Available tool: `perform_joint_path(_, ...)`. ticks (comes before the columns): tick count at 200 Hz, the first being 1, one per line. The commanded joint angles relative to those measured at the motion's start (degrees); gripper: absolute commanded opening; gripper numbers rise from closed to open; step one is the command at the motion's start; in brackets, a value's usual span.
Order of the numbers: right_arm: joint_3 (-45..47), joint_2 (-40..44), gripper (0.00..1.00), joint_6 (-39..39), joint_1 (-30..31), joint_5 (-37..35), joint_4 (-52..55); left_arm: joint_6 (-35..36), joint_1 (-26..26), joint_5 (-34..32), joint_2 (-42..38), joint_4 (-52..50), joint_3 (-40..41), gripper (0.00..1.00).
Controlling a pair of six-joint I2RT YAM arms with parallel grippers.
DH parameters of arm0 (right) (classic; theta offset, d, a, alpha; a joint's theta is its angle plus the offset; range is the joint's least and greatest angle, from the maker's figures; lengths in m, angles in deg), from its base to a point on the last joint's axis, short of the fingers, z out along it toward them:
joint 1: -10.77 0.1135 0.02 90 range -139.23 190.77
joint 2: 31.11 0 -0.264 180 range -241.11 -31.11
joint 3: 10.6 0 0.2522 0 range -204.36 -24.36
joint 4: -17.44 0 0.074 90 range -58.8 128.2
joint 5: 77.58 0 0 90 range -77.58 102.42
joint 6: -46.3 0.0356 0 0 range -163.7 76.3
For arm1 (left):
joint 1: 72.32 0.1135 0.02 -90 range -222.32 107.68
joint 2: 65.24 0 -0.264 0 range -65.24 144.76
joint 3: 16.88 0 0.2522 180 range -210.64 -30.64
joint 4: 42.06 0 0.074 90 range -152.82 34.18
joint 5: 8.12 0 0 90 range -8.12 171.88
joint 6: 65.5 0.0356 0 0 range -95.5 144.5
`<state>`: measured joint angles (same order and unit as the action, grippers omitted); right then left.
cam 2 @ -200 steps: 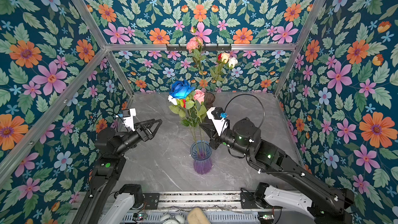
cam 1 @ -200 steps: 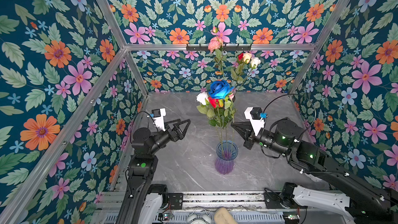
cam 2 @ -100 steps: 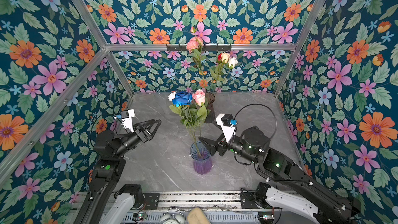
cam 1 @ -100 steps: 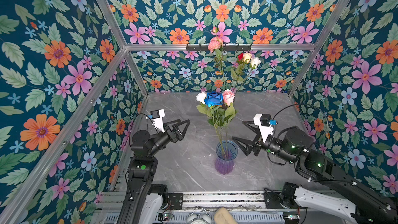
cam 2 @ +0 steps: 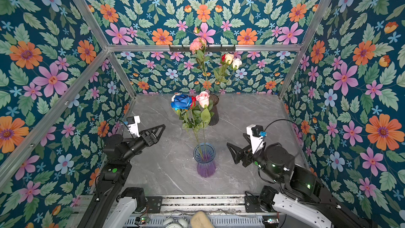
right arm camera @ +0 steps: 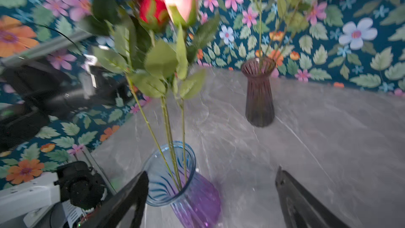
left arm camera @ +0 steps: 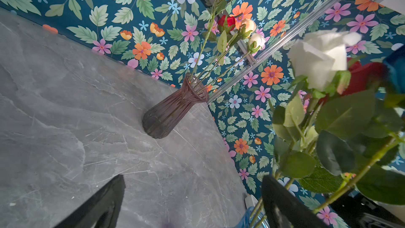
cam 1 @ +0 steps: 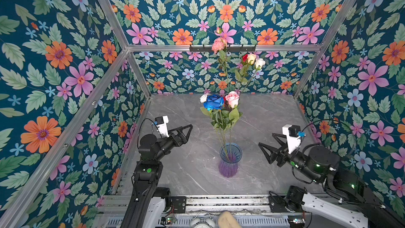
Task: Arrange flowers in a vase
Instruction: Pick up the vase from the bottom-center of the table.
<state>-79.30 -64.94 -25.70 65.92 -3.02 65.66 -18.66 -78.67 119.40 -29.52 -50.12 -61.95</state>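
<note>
Spread wide and empty, the right claw (cam 1: 266, 139) hung just beside the blue vase (cam 1: 228, 168). Its black fingers (right arm camera: 133, 194) were flat, tapering triangles with open frames. In the right wrist view one tip lay close to the vase's rim, though whether it touched could not be told. The left claw (cam 1: 190, 127) was parted just as broadly and gripped nothing. It was poised over the bench (cam 1: 186, 178) on the vase's other side, clear of the glass.

The blue vase stood upright toward the front middle of the bench. It was transparent fluted glass, blue at the flared mouth and shading to violet at the rounded base. Four flowers (cam 1: 223, 115) rose from it on thin, straight green stems, with broad matte leaves bunched under the heads. They were a blue rose (cam 1: 213, 102) with loosely spread petals, a pink rose (cam 1: 232, 98), a white rose (cam 1: 203, 98) and a red rose (cam 2: 193, 101) tucked between them.

At the back of the bench, near the rear wall, stood a dark vase (cam 2: 213, 110) of smoky, ribbed, purplish-brown glass, narrow at the neck with a flaring lip. It held taller, wiry stems that leaned apart, topped by a frilly pink bloom (cam 1: 219, 44), a red bud (cam 1: 245, 57), a peach rose (cam 1: 251, 58) and a small white rosebud (cam 1: 259, 62).

The bench was a smooth grey slab veined like marble. Wallpaper (cam 1: 65, 62) printed with flat blossoms and leaves covered the walls, and bare aluminium bars (cam 1: 285, 47) framed them.
</note>
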Motion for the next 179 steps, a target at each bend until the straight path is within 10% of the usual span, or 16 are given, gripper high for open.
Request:
perform_joint_path(1,-3.21,-8.00,0.92,6.24,-0.99,1.28,11.32,-0.12,0.03,-0.26,0.98,2.96,-0.24,0.99)
perform_joint_path(45,-5.84,-21.56,0.86,8.66,-13.83,31.90,10.24,-1.91,0.02,0.62,0.54,4.95,1.33,0.98)
perform_joint_path(179,-11.98,-36.78,0.40,12.08,-15.86,41.08,8.70,1.67,0.09,3.33,-1.88,0.99,0.90,0.88)
